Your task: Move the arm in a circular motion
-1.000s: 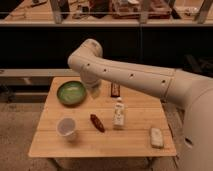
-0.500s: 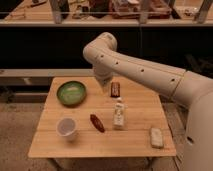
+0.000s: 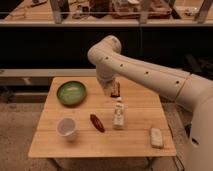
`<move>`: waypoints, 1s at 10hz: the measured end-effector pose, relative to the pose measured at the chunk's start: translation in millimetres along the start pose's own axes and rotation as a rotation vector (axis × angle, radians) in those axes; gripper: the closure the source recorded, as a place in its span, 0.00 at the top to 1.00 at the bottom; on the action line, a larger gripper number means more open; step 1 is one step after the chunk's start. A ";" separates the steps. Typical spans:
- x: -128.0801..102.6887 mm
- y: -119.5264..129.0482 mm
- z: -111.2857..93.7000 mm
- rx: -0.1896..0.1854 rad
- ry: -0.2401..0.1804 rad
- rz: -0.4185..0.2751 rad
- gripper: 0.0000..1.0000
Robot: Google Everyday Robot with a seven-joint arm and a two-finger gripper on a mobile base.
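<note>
Over the back half of a wooden table point(image 3: 140, 148), in the single camera view: a large cream-white arm point(image 3: 150, 77). Enters from the robot body point(image 3: 201, 117) at the right edge, runs up and to the left as a thick tube dotted with small dark holes, bends at a bulbous elbow point(image 3: 106, 49) high above the table's rear edge, then drops almost straight down. Ends in the gripper point(image 3: 107, 88), well above the tabletop at back centre, pointing downward. Partly open, with something most likely held, though what it is can't be made out.

To the left of the gripper: a green bowl point(image 3: 71, 93), near but apart. Just to its right and partly behind it: a small dark packet point(image 3: 116, 90), lying flat. Nearer the camera: a white bottle point(image 3: 119, 114) upright at centre, a reddish oblong item point(image 3: 97, 123) lying just left of the bottle, a white cup point(image 3: 67, 128) at front left, a pale block point(image 3: 157, 137) at front right.

By judgement: nothing here to pick up, only the arm itself to swing round. Key relation: last link vertical, gripper hanging between bowl and packet, bottle directly in front. Likely to clear both the packet and the bowl if swept in a level circle at this height. Safer higher up, or in an upright plane above the table things.
</note>
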 end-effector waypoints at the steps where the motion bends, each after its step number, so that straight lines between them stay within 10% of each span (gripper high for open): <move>1: 16.7 -6.6 2.3 0.001 0.013 -0.010 0.41; 10: 87.4 35.8 7.8 -0.028 -0.024 0.111 0.41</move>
